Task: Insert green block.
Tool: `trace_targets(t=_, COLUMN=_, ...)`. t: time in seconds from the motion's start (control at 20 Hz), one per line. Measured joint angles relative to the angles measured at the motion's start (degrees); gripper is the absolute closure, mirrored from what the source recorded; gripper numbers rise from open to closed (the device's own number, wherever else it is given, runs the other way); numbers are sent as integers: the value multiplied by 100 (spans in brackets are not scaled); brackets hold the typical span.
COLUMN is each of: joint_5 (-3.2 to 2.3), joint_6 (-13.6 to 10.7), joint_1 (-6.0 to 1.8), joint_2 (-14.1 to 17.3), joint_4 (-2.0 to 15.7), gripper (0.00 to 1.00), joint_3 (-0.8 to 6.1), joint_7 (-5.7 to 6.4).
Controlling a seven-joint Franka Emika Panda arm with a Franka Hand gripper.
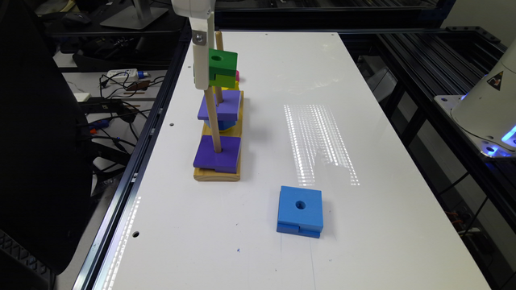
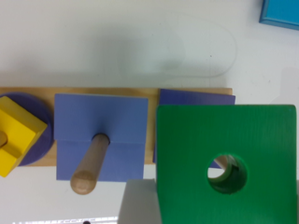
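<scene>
The green block (image 1: pixel 222 66) hangs high above the wooden peg rack (image 1: pixel 217 174), with my gripper (image 1: pixel 206 74) shut on its sides. In the wrist view the green block (image 2: pixel 224 140) is close up, a grey finger (image 2: pixel 135 205) against its edge. Through its round hole I see the tip of a wooden peg (image 2: pixel 223 167), and under it the purple block at the rack's end (image 2: pixel 196 97). That peg (image 1: pixel 212 117) rises from the near purple block (image 1: pixel 217 155).
A second purple block (image 1: pixel 219 105) sits on the middle peg (image 2: pixel 88 168), over a blue piece. A yellow block (image 2: pixel 16 128) is on the far peg. A loose blue block (image 1: pixel 300 211) lies on the white table (image 1: pixel 363 241). The robot base (image 1: pixel 487 108) stands at the exterior view's right.
</scene>
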Motion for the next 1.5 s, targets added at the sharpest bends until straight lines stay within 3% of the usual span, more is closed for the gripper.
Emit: trace_targets(t=1.5, joint_5=0, joint_6=0, joint_1=27, joint_2=4, joint_4=0, gripper=100, joint_3=86, joint_7=24)
